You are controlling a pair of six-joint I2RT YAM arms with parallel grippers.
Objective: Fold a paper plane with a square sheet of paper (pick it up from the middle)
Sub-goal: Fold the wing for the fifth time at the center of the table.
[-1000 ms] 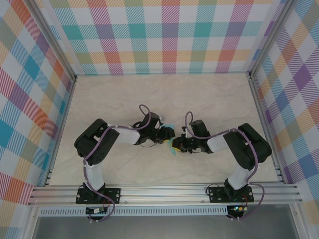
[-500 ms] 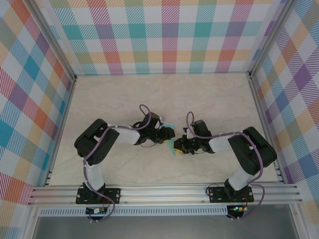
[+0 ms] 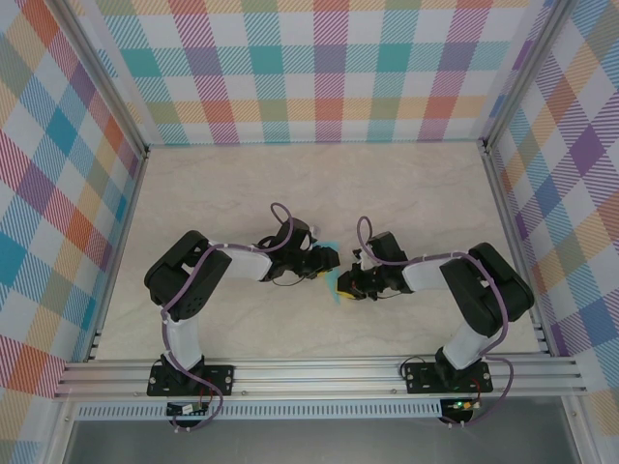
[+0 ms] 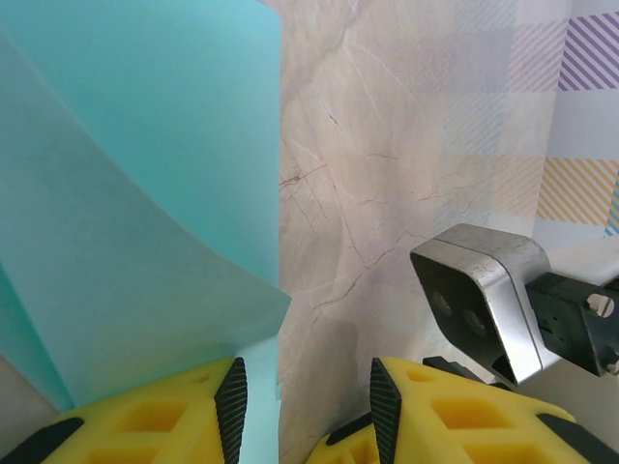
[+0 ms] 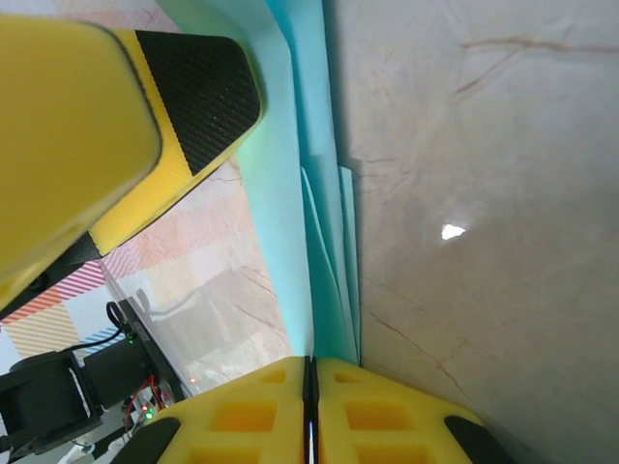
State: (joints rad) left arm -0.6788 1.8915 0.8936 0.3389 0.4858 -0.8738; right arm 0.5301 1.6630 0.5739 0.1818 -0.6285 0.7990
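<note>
The sheet of paper [image 5: 295, 193] is folded into several turquoise layers and is pinched in the right gripper [image 5: 308, 375]. The two yellow fingers are pressed flat together with no gap, and the paper's edge is caught in the seam between them. From those fingertips the paper runs straight outward, its long axis in line with the right gripper's reach. Its layers lie side by side as narrow strips with stepped edges close to the fingertips (how many folds there are I cannot count for sure). Whether the far end comes to a point cannot be told, since it runs off the top of the right wrist view.

From above, the paper shows as a slim turquoise sliver just beside the right gripper, on the side towards the left arm. It is seen nearly edge-on, with its length running roughly from the arm bases towards the far wall. Whether it touches the marble table [image 3: 406, 193] under the right gripper I cannot tell.

The left gripper [image 4: 307, 382] stands just across the paper from the right gripper, its jaws parted and bare marble visible between the pads. The paper lies against the inner pad of one finger only and fans away from it, one layer curving over another. The other finger is clear of the sheet, so this hand is released, not grasping. In the right wrist view one of its fingers [image 5: 198, 92] hangs close beside the paper, out beyond the right gripper's tips. The silver wrist camera [image 4: 484, 300] of the right arm sits just behind the right gripper.
</note>
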